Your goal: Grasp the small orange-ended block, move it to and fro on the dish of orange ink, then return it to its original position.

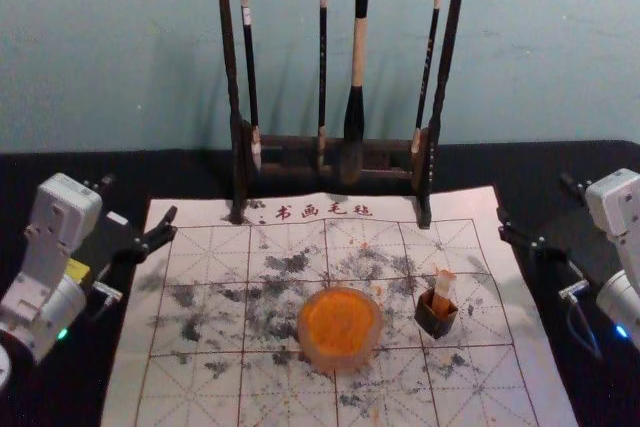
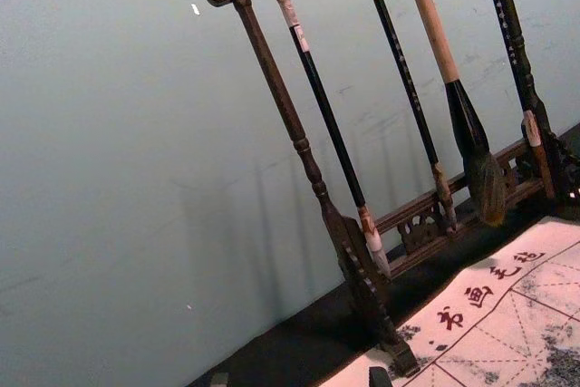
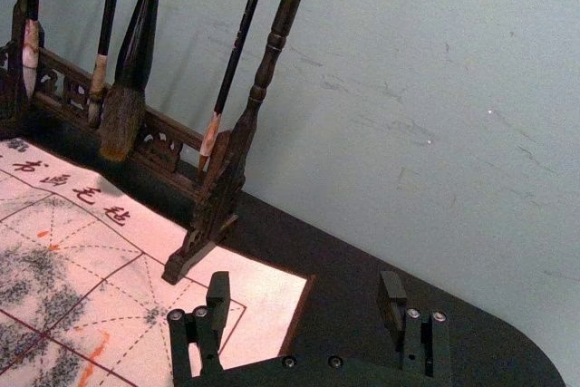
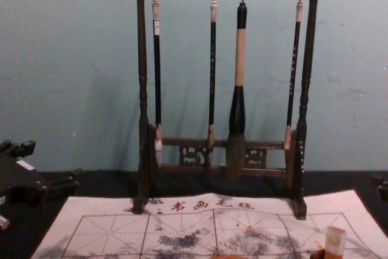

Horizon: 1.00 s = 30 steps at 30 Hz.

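- The small orange-ended block (image 1: 443, 285) stands in a little dark cup (image 1: 437, 325), upright or nearly so, its pale end sticking up above the rim and orange showing lower down.
- That cup sits on the mat (image 1: 200, 387), towards the right side of the counter (image 1: 60, 169) and well in front of the rack's right foot.
- Just to the left of the cup, apart from it, is the round dish of orange ink (image 1: 340, 327), a bit nearer the middle of the mat, its orange surface facing up.
- The left gripper (image 1: 140, 199) hangs by the far left corner of the mat, well apart from the dish; its jaws are spread, with nothing between them.
- Over on the other side, the right gripper (image 1: 533, 197) waits by the mat's far right corner, jaws spread wide and empty too, well apart from the cup and the block.
- The mat is pale, ruled with red lines and marked with grey smudges and a few orange flecks; dark red characters (image 1: 323, 210) run along its far edge.
- Towards the counter's far edge stands a dark wooden rack (image 1: 230, 77), its feet on the mat.
- Four brushes (image 4: 237, 59) hang from its top bar, tips down, one of them much thicker than the rest.
- The wall (image 1: 560, 57) rises behind the counter's far edge.
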### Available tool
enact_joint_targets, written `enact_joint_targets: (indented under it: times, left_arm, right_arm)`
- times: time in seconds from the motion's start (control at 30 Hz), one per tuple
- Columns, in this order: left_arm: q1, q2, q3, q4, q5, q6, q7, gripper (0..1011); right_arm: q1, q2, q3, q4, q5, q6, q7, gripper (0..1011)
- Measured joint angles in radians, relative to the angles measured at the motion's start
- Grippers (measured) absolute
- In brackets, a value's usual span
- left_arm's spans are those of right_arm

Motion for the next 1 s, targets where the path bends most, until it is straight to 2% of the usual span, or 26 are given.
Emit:
enact_joint_targets:
  times: [1.0]
  left_arm:
    - [0.0,0.0,0.0,0.0,0.0,0.0,0.0,1001]
  right_arm:
    - [0.002,0.002,-0.002,0.001,0.001,0.001,-0.001,1002]
